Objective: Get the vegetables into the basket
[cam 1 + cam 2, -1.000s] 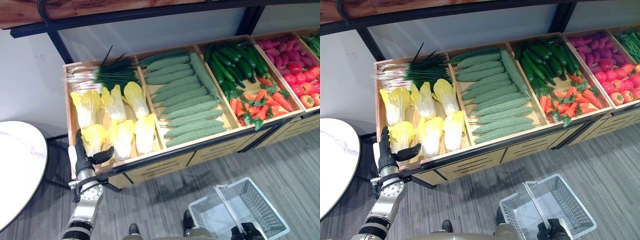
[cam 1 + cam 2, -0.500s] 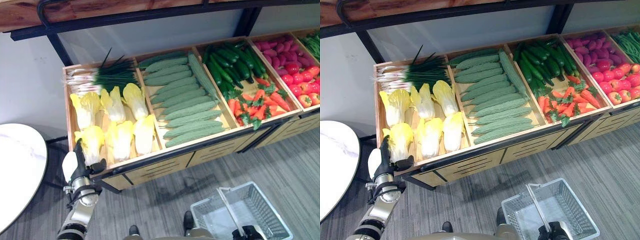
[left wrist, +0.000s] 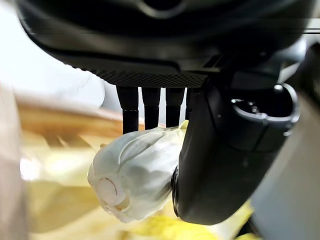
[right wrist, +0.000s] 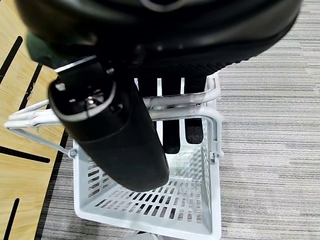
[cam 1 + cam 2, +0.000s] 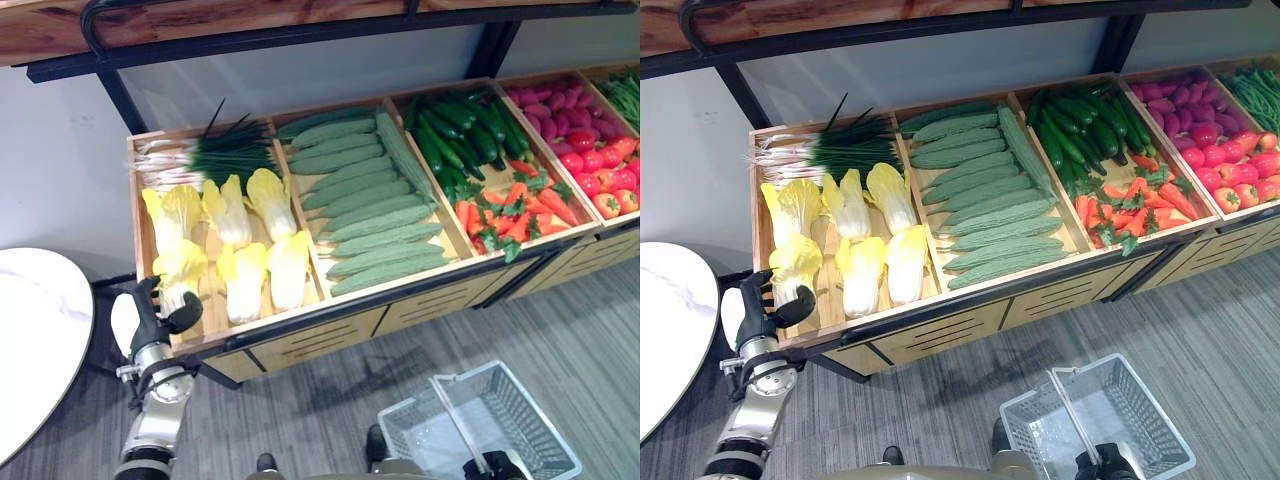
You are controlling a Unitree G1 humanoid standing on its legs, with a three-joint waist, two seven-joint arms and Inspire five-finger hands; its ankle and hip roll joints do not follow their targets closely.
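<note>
my left hand (image 5: 150,318) has closed on the front-left cabbage (image 5: 178,271) in the wooden crate (image 5: 134,215). a second ago my fingers stood straight up at the crate's front edge with the thumb out to the side and nothing in them; half a second ago they were just meeting the cabbage's base. now, in the left wrist view, the pale stem end of the cabbage (image 3: 131,177) sits between my thumb and my fingers (image 3: 150,107), which are wrapped round it. the cabbage has also tipped: its yellow leaves now lean toward the back of the crate, where before it lay in line with its two neighbours (image 5: 262,277). i think it is partly lifted off the crate floor, though from above i can't be sure it has cleared it.

so the first vegetable is in my grip but not yet out of the crate. the basket (image 5: 1095,420) hangs above the grey floor, well apart from the crate and off to my right, and i see nothing in it. my right hand (image 4: 120,135) is clenched round the basket's wire handles (image 4: 170,107), holding it ready. what's left is to raise the cabbage over the crate's front rail and carry it across to the basket.
</note>
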